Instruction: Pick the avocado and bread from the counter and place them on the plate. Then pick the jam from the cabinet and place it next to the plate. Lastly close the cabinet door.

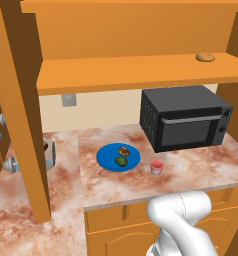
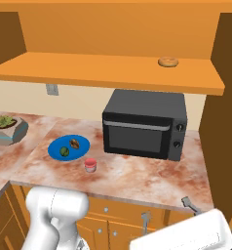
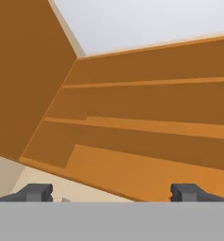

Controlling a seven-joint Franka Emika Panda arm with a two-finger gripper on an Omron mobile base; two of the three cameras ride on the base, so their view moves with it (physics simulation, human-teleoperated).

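Avocado (image 1: 121,161): small, dark green, egg-shaped; lies on the plate (image 1: 107,159), near side, just beside the bread (image 1: 124,151)
Bread: small, round, brown, speckled; on the plate, far side
Plate: flat, round, bright blue; on the counter (image 1: 201,170)
Jam (image 1: 157,167): small pale jar, pinkish-red lid; upright on the counter just right of the plate, apart from it
Counter: reddish-brown and white marbled stone
Cabinet (image 1: 141,72): orange wood, interior open to view, two inner shelves
Cabinet door (image 1: 21,110): orange, standing open at left, seen edge-on
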